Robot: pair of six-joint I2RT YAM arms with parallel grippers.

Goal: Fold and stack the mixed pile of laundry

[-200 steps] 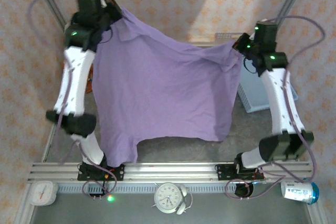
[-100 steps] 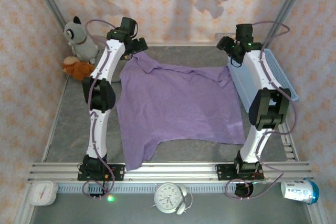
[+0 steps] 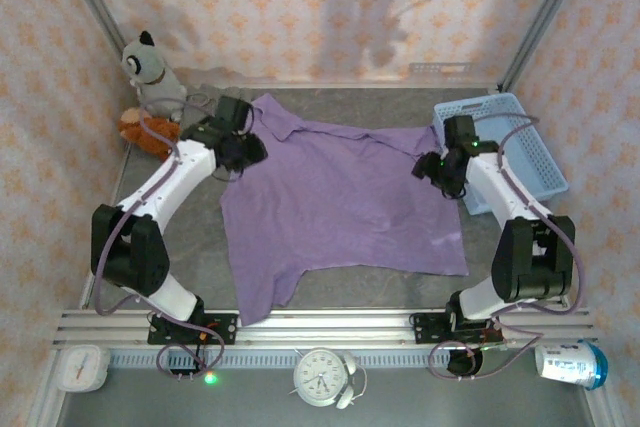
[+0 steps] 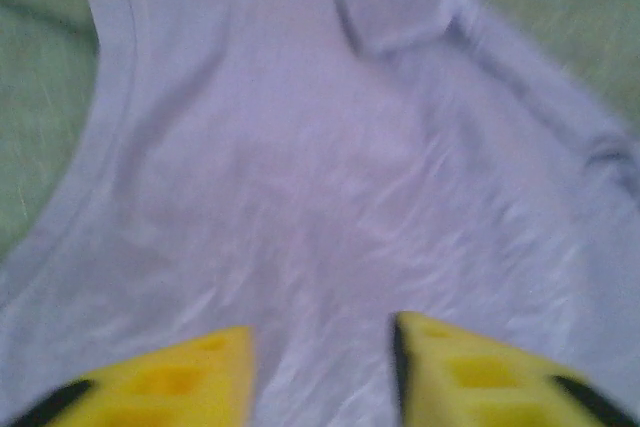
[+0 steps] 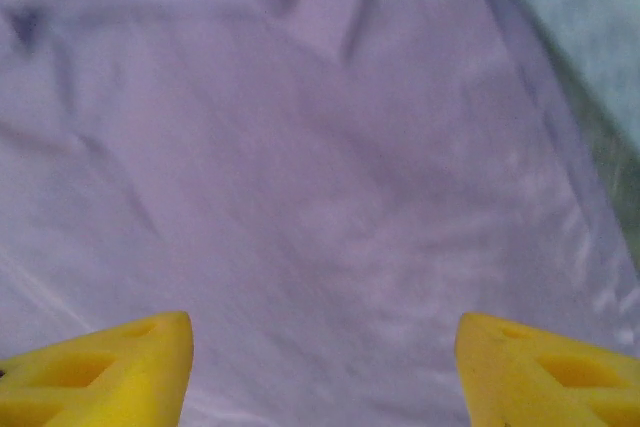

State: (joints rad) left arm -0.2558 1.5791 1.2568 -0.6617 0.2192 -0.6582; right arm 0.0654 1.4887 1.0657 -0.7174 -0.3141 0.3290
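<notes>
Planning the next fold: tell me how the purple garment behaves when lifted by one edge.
The lavender garment probably hangs limp: it lies flat with soft wrinkles. Pushed, it would likely bunch, as its far corner is folded over.

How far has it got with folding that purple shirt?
Done: the purple shirt lies spread flat on the table. In hand: the left claw and right claw hover open over its left and right sides, gripping nothing. Left: no fold is made yet, and nothing is stacked.
</notes>
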